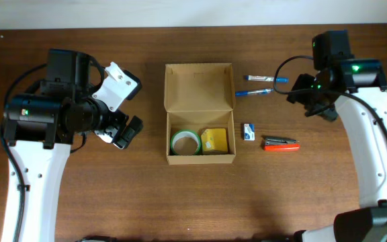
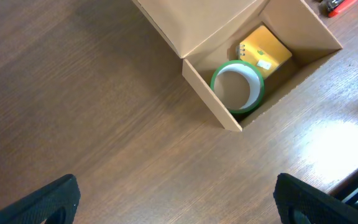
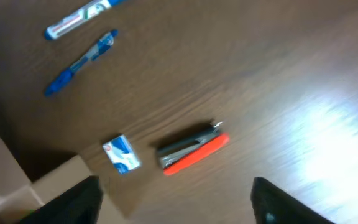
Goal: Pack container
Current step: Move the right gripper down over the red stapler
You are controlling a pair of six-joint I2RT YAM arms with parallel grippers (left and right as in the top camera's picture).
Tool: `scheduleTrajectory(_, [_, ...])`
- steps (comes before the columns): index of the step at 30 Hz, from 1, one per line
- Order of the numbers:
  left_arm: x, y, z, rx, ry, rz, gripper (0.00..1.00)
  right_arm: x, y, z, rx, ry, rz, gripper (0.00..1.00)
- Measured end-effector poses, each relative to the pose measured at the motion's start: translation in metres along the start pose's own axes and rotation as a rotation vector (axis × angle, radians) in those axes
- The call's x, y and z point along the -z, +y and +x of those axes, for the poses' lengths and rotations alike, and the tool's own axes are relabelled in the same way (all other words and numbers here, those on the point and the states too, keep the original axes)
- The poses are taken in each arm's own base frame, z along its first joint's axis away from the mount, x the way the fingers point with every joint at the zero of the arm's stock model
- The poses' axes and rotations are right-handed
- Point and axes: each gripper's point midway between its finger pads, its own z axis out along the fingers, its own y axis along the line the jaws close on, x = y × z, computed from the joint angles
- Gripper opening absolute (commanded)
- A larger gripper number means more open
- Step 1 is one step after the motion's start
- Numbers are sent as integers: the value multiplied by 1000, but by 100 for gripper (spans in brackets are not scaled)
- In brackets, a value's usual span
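My left gripper (image 2: pixel 179 199) is spread wide and empty; the container (image 2: pixel 194 22) lies ahead of it, flap open, tape roll (image 2: pixel 253 93) and yellow box (image 2: pixel 266 50) inside. My right gripper (image 3: pixel 185 202), likewise spread, hovers near the stapler (image 3: pixel 194 152).

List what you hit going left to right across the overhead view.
left gripper → container, holding green tape roll then yellow box → small blue-and-white box → red stapler → right gripper
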Motion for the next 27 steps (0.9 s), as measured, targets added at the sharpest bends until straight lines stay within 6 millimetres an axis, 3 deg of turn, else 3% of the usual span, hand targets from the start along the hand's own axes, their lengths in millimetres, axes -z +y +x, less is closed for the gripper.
scheduleTrajectory(5, [0,0,0,0,1,0,100,-33,7,23,-160,91,-39,99])
scheduleTrajectory(13, [0,0,0,0,0,0,100,-79,-8,65,-401,204,24,100])
scheduleTrajectory(19, [0,0,0,0,0,0,100,-99,-13,77,-571,214,49,99])
scheduleTrajectory(27, [0,0,0,0,0,0,100,-120,-5,77,-696,211,18,99])
